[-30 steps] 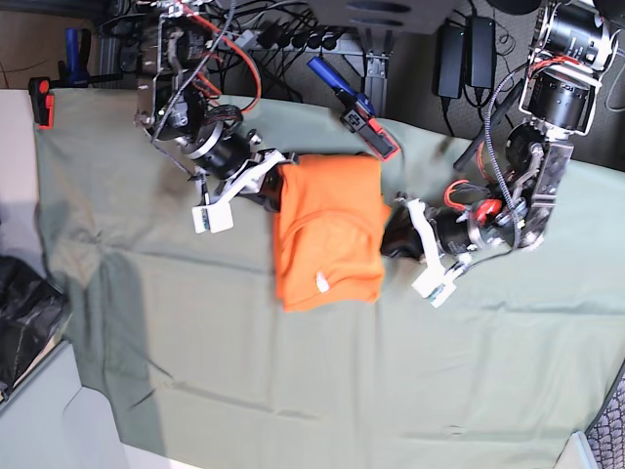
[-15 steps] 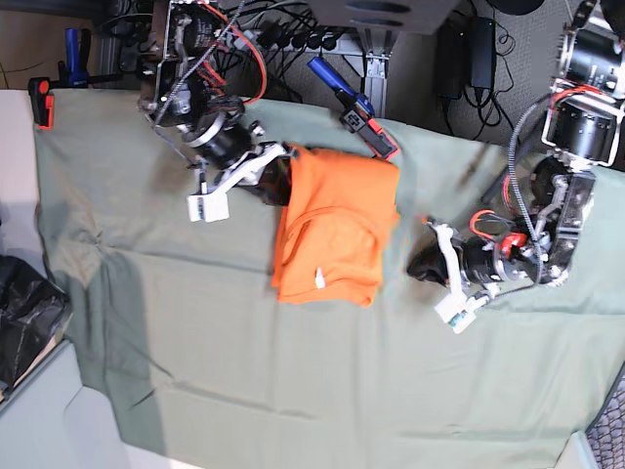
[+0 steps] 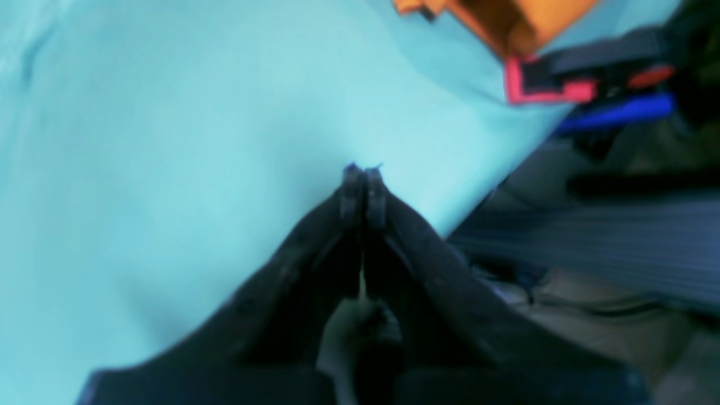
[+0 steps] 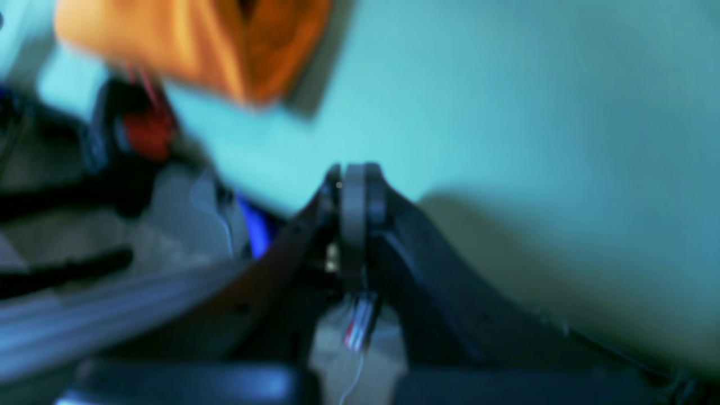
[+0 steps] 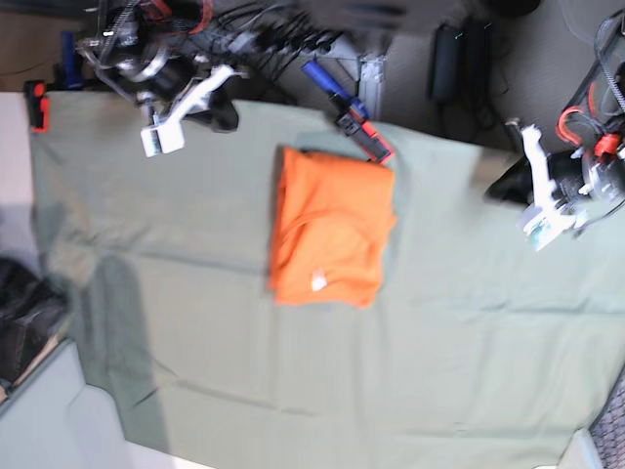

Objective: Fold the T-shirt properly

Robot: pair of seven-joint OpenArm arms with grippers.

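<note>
The cloth-covered desk (image 5: 195, 371) holds the folded T-shirt (image 5: 330, 227). Both closed, empty grippers, left (image 5: 508, 182) and right (image 5: 223, 114), are well apart from it (clear retreat, I judge).

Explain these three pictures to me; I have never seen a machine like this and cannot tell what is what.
This is a robot with two arms working over a table. The base view looks down from above. A grey-green cloth covers the table, and on it lies a folded orange T-shirt with a small white tag.

The other two pictures come from cameras mounted on the wrists, each looking along its own gripper. The left gripper, on the right in the overhead view, has its dark fingers pressed together with nothing between them. The right gripper, at the top left overhead, is shut and empty too. Both views are blurred, and each shows a corner of the shirt. Nothing is held.
</note>
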